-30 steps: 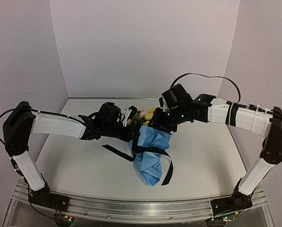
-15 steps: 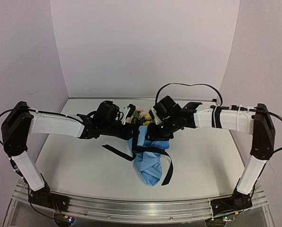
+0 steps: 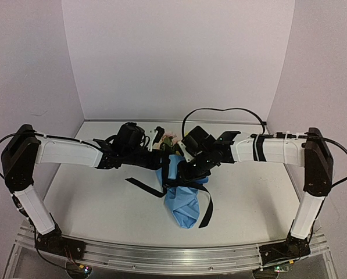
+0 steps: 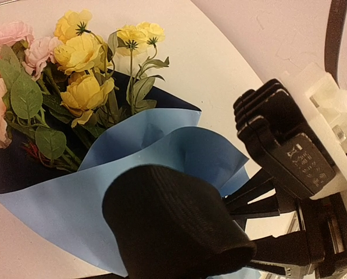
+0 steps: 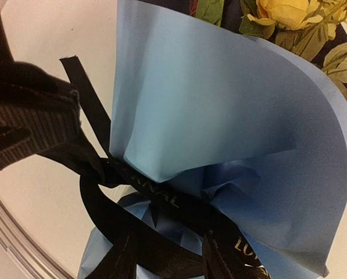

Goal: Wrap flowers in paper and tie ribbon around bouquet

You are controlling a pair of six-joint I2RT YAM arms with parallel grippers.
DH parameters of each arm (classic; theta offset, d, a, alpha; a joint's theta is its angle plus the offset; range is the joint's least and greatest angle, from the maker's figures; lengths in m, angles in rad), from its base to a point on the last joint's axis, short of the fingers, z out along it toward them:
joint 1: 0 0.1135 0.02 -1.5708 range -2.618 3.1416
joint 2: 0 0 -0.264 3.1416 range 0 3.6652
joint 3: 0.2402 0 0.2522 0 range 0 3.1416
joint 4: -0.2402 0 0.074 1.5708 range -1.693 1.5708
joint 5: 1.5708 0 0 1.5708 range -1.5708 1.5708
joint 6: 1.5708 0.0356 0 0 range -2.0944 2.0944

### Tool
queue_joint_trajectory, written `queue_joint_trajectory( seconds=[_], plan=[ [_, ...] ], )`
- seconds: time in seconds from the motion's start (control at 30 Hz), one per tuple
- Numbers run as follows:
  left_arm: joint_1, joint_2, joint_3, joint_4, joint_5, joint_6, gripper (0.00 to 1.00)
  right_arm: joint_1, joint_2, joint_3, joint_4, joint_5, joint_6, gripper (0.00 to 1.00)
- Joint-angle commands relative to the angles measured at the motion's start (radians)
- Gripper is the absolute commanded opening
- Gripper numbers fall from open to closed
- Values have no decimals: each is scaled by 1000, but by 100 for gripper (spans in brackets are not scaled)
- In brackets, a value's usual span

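left hand (image 3: 160,158) closed tight beside bouquet (image 3: 183,203); ribbon (image 5: 156,197) looped round it; right hand (image 3: 190,167) close above, cannot tell whether apart

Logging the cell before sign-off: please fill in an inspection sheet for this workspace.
Surface: white table, no stains seen.
Job's things: flowers wrapped in light blue paper, lying mid-table; black ribbon looped around the paper, tails on the table.
Clutter: nothing seen.
Grippers: left gripper shut beside the wrap; right gripper over it, jaws unclear.
Cables: black cable arching above the right arm.
Surroundings: pale walls on three sides; metal rail at the near edge.
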Motion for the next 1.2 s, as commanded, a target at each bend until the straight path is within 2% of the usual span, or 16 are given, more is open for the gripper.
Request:
queue_joint_trajectory(
  seconds=[0.0,0.23,0.53,0.67,0.83,0.9,1.17],
  plan=[
    [5,-39,20,40,26,5,0,6,-12,-6,-27,27,-24,41],
    [6,-50,30,43,31,12,0,6,12,6,-51,75,-23,48],
    [11,-43,48,42,36,15,0,6,45,16,-61,46,-15,42],
    [21,-40,47,47,44,15,0,7,37,10,-61,50,2,32],
    [38,-35,58,39,69,27,0,7,-5,8,-61,69,32,11],
    [44,-31,66,32,87,35,0,6,-32,-1,-64,83,44,5],
    [44,-32,85,43,188,67,0,7,-147,-44,-66,104,75,2]
  ],
)
